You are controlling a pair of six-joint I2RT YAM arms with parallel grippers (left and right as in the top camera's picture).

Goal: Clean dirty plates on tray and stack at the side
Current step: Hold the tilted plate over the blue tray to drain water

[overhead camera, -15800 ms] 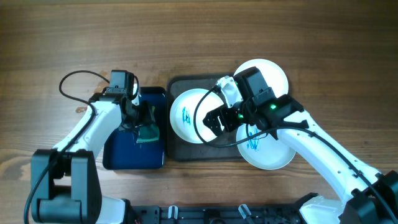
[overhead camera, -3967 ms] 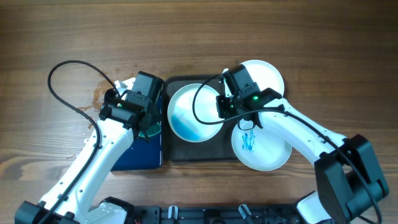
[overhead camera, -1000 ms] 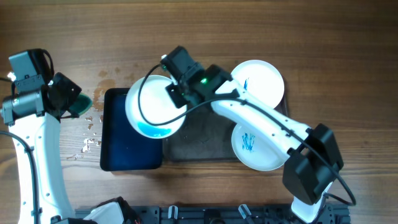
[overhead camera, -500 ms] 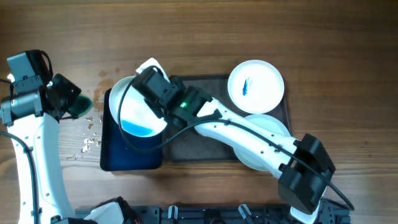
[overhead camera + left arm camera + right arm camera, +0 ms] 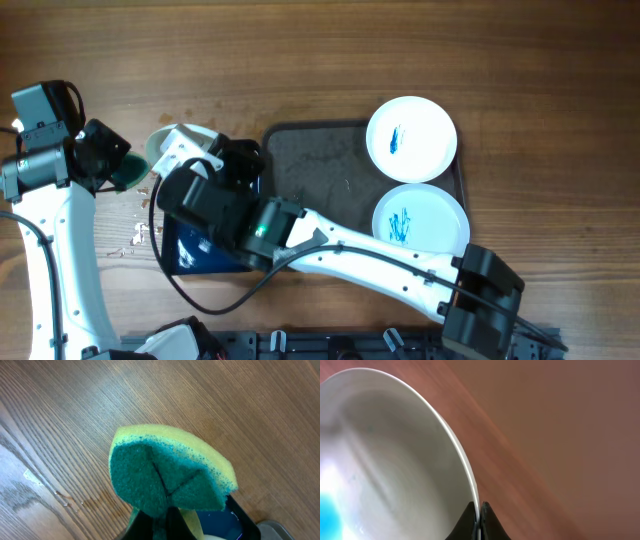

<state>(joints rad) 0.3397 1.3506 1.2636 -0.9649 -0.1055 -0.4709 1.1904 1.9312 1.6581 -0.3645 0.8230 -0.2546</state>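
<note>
Two white plates with blue scribbles, one at the back [image 5: 411, 138] and one in front of it [image 5: 421, 223], lie at the right end of the dark grey tray [image 5: 320, 175]. A third white plate [image 5: 173, 143] [image 5: 395, 460] hangs tilted to the tray's left, and a little blue liquid shows on its face. My right gripper [image 5: 203, 160] [image 5: 479, 512] is shut on that plate's rim. Further left, my left gripper [image 5: 118, 168] [image 5: 161, 521] is shut on a green and yellow sponge [image 5: 167, 472] held above the table.
My right arm hides most of the small dark blue tray [image 5: 190, 250] [image 5: 222, 521], which sits beside the grey tray's left edge. Wet spots and droplets mark the wood [image 5: 140, 215] near the left arm. The right arm stretches high above the trays.
The right arm has carried its plate leftwards, from above the grey tray to the blue tray, and tilted it more. The left arm and sponge moved up and leftwards.
</note>
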